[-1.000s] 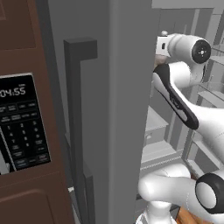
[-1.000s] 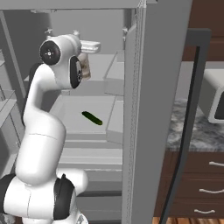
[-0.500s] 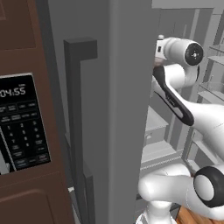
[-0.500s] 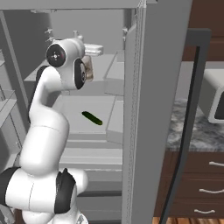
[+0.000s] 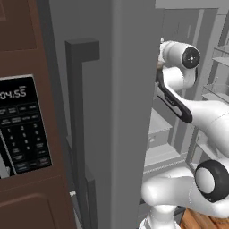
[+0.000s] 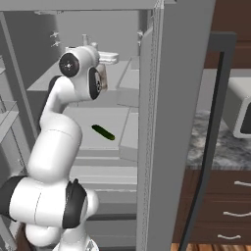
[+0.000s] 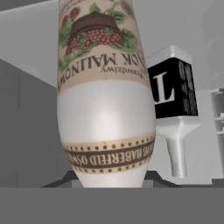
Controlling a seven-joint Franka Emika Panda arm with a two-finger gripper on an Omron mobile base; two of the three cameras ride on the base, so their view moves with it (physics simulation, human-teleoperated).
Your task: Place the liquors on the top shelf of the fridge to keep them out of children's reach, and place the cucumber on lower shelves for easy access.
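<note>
Our arm had swung further into the fridge [image 6: 162, 98], pincer clamped on cream bottle [image 7: 105, 109], dark bottle [image 7: 173, 92] just behind, cucumber [image 6: 103, 132] lower down.

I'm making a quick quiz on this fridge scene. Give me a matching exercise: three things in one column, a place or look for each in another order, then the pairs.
Things:
1. cucumber
2. cream bottle
3. square bottle

Descriptions:
A. black body with a big white letter, white neck
B. close up in front of the hand's camera, with a berry label
C. lying on a grey fridge shelf below the hand

Pairs: 1-C, 2-B, 3-A
</note>
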